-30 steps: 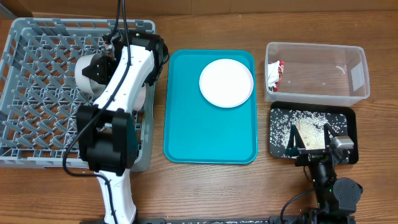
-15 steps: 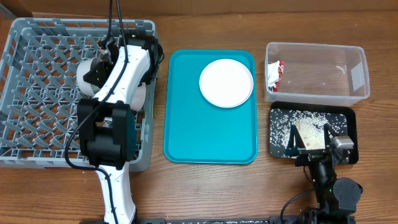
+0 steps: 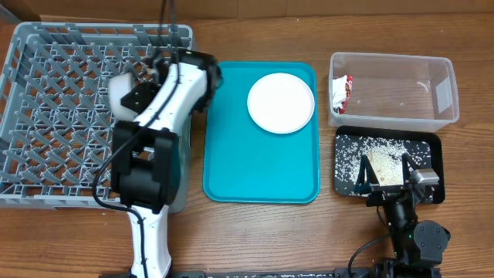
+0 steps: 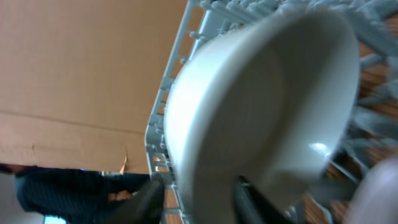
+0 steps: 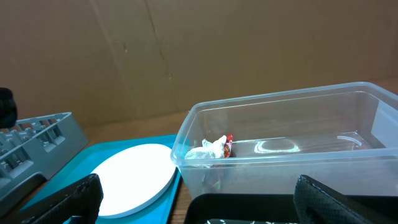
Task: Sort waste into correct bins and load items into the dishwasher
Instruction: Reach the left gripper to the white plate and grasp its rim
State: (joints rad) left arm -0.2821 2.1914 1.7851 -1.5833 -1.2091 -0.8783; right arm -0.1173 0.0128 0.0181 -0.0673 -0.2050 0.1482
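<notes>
Left jaws are opening on the wall of the bowl (image 4: 261,106), one finger (image 4: 146,198) outside the rim and one inside. Bowl is tilted on its side, with the white inside seen from the wrist view. From overhead, the bowl is at the dish rack (image 3: 46,116), near its 2 o'clock corner; contact with the pegs cannot be told. Rack is set at 9 o'clock on the worktop (image 3: 231,232). Right jaws are spread wide with nothing between them, parked over the middle of the black tray (image 3: 434,147), which is set at 4 o'clock on the worktop. Rice grains (image 3: 351,150) and tan scraps (image 3: 384,164) are scattered in that tray. Clear tub (image 3: 394,100) is placed just beside it at its 12 o'clock, and the wrapper (image 3: 340,93) is lying in the tub's 9 o'clock end. Teal tray (image 3: 255,170) is set between rack and bins, with the white plate (image 3: 281,103) resting flat at its 1 o'clock corner.
</notes>
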